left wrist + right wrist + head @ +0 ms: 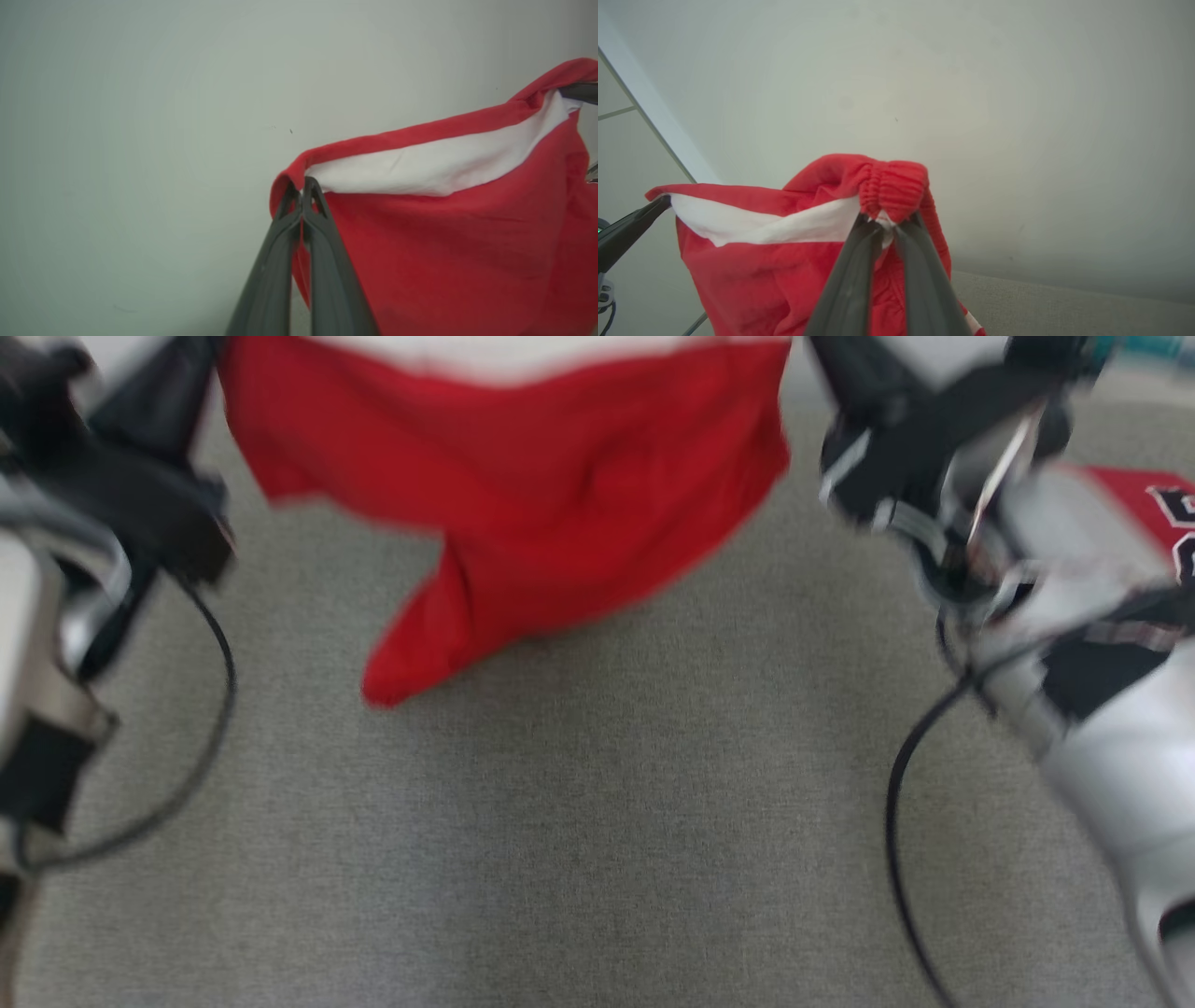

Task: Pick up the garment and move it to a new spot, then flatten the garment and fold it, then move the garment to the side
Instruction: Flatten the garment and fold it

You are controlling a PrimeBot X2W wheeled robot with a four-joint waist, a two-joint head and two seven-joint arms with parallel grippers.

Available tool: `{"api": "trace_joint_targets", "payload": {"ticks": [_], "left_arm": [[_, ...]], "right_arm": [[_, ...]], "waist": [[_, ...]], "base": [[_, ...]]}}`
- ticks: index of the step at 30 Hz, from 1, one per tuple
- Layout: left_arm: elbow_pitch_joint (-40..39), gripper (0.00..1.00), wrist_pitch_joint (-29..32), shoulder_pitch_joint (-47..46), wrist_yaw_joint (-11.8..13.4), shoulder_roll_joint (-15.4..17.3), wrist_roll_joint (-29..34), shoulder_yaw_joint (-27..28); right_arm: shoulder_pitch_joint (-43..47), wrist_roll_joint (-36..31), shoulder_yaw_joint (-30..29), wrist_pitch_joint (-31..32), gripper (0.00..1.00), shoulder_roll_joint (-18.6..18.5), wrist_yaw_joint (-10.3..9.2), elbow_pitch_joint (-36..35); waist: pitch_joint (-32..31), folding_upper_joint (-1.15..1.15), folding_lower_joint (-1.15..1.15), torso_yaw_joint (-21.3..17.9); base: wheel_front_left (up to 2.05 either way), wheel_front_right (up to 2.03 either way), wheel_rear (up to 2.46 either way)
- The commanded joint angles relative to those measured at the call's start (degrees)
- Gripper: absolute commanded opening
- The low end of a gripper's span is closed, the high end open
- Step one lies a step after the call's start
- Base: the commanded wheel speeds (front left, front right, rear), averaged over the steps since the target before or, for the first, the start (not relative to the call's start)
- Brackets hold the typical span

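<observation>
Aloft now, held by its top edge between both arms, with the red garment (pixel 523 495) hanging over the grey cloth surface (pixel 597 840) and its lowest corner close to it, contact impossible to judge through the blur. Pinched at one end by the left gripper (pixel 302 186), jaws pressed together on a fold of red hem beside the white band (pixel 420 172), and at the other end by the right gripper (pixel 883 224), jaws nipping the gathered elastic part of the same edge. Farther right on the surface, beside the right arm, another red piece (pixel 1139 495) with black-and-white lettering.
</observation>
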Motion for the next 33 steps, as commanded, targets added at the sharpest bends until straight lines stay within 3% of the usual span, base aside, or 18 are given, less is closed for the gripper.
{"api": "trace_joint_targets", "payload": {"ticks": [1, 5, 9, 17, 26, 33], "left_arm": [[1.9, 0.00, 0.5, -5.3, 0.1, 0.9, -1.2, -0.8], [9.2, 0.00, 0.3, -21.1, 0.1, 1.1, -3.3, -1.3], [14.9, 0.00, -1.1, -31.5, 0.1, -0.3, -3.8, -1.5], [21.8, 0.00, -5.2, -41.9, 0.1, -3.8, -2.0, -3.4], [26.6, 0.00, -10.4, -39.3, 0.2, -4.3, -1.9, -4.4], [20.8, 0.00, -12.6, -28.5, 1.3, -2.2, -2.2, -3.4]], "right_arm": [[-5.6, 2.1, -0.7, 1.0, 0.00, 0.7, 0.01, 2.7], [-20.5, 6.7, -3.8, 1.9, 0.00, 2.9, 0.01, 12.2], [-29.7, 7.5, -5.2, 1.7, 0.00, 5.0, 0.01, 20.5], [-39.8, 6.6, -5.9, -2.2, 0.00, 8.0, 0.01, 28.8], [-37.3, 6.0, 1.1, -3.9, 0.00, 5.6, 0.01, 25.6], [-27.6, 8.5, 9.8, -6.2, 0.00, 0.6, 0.01, 15.0]], "waist": [[5.9, -0.01, -0.01, -1.5], [10.3, -0.01, -0.01, -1.4], [11.4, -0.01, -0.01, -1.1], [13.3, -0.01, -0.01, 0.0], [18.0, -0.01, -0.01, 0.4], [17.5, -0.01, -0.01, -0.1]], "base": [[0.00, 0.00, 0.00], [0.00, 0.00, 0.00], [0.00, 0.00, 0.00], [0.00, 0.00, 0.00], [0.00, 0.00, 0.00], [0.00, 0.00, 0.00]]}}
